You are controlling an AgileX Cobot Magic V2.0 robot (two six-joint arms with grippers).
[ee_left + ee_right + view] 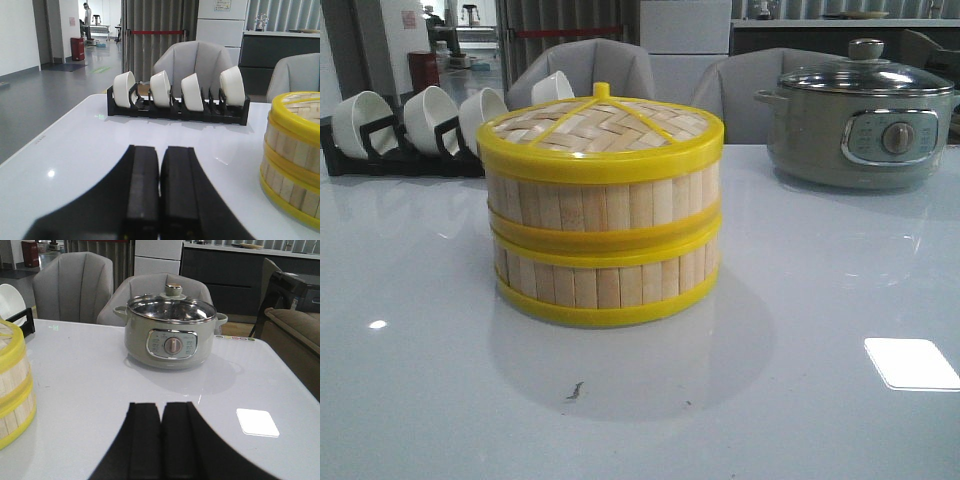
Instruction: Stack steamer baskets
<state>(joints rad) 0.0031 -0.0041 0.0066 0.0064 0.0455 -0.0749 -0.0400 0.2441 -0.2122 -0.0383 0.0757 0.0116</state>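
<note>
Nearest, each wrist view shows its own gripper well above the white table (420,400): the left gripper (160,190) and the right gripper (161,440) both have their black fingers pressed together with nothing between them. Beyond them, in the middle of the table, the two steamer baskets (603,235) stand stacked one on the other, the woven lid (602,125) on top. Behind the stack to its left is a black rack of white bowls (420,125); behind it to the right, the grey-green pot (860,125).
</note>
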